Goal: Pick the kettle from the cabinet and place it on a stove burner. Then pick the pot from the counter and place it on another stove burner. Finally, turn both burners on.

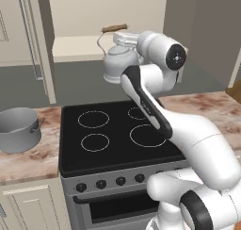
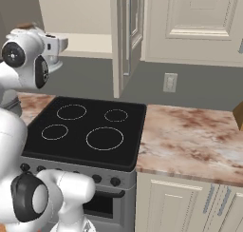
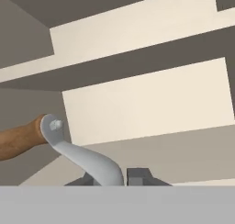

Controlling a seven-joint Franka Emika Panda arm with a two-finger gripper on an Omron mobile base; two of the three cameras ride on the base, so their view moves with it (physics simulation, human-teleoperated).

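Observation:
The small silvery kettle [image 1: 116, 61] hangs in the air in front of the grey wall, just below and in front of the open cabinet's beige shelf [image 1: 77, 47]. My gripper [image 1: 126, 36] is shut on the wire handle to the right of its brown wooden top [image 1: 115, 28]. In the hand view the grey wire [image 3: 89, 159] runs down between the two finger tips of the gripper [image 3: 112, 175], with the wooden grip [image 3: 20, 138] to the left. The big grey pot [image 1: 19, 129] stands on the marble counter [image 1: 28, 160] left of the stove [image 1: 113, 151]. The stove has several ringed burners.
A row of dark knobs [image 1: 110, 181] runs along the stove's front panel. An open cabinet door [image 2: 124, 36] hangs right of the recess. A long stretch of counter [image 2: 190, 140] lies right of the stove [image 2: 85, 126], with a wall outlet [image 2: 170, 82] above it.

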